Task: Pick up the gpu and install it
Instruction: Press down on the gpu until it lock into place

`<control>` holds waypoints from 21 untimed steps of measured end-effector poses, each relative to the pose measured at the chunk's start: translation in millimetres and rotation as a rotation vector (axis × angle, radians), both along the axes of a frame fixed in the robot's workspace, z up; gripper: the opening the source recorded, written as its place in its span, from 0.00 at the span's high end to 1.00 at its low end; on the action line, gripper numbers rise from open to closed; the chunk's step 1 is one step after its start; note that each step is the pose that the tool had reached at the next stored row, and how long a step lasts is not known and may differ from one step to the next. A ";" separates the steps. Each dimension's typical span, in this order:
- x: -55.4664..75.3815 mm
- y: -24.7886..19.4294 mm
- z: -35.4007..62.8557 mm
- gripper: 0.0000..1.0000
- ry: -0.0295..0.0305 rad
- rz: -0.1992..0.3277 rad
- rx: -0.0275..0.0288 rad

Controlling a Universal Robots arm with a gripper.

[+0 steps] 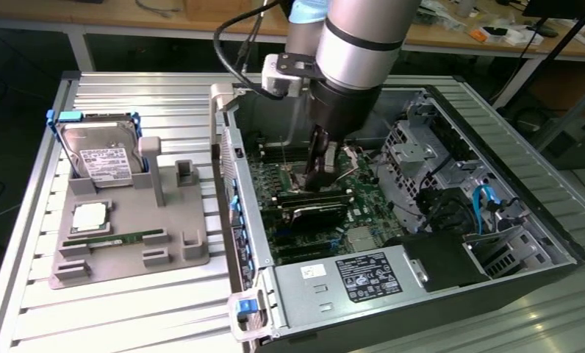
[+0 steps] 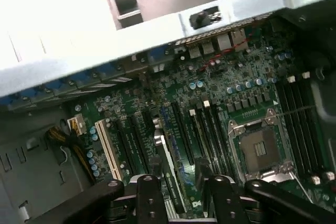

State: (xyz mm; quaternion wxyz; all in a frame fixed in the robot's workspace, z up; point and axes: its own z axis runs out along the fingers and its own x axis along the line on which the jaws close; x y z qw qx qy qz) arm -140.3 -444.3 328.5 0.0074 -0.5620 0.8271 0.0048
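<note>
1. A table of ribbed aluminium slats [image 1: 126,316] carries the work. Behind it runs a long wooden workbench [image 1: 175,15] strewn with small items.
2. The exterior view shows the whole layout. A flat grey plastic tray [image 1: 126,257] lies at the exterior view's left. A large black-and-silver computer case [image 1: 557,243] lies on its side with the panel off at the right, and the arm reaches down into it.
3. The wrist view looks close along the green motherboard [image 2: 226,93]. It picks out the silver-framed square processor socket [image 2: 260,150], rows of black slots and one long white slot [image 2: 107,148].
4. On the tray, a silver hard drive with white label [image 1: 101,158] stands upright in its holder. A square silver processor chip [image 1: 89,215] lies flat in front of it, and a slim green memory stick [image 1: 111,240] lies nearest the tray's front edge.
5. In the case, a grey boxy power supply with a black label [image 1: 351,283] fills one end, and light blue cables [image 1: 481,206] loop by the drive bays.
6. The gpu [image 1: 317,213] – a thin green card with a black cooler – stands on edge over the motherboard's slots, inside the case. In the wrist view it appears edge-on [image 2: 170,177].
7. The black gripper [image 1: 322,180] is right on top of the gpu. Its jaws [image 2: 185,182] stand partway apart, clear of the card – not holding it.
</note>
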 end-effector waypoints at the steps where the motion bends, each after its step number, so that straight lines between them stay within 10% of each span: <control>1: 0.6 1.7 2.9 0.61 0.0001 -0.055 0.0016; 14: 9.6 25.7 39.3 0.61 0.0066 -0.753 0.0246; 21: 14.2 36.3 53.6 0.61 0.0126 -1.037 0.0354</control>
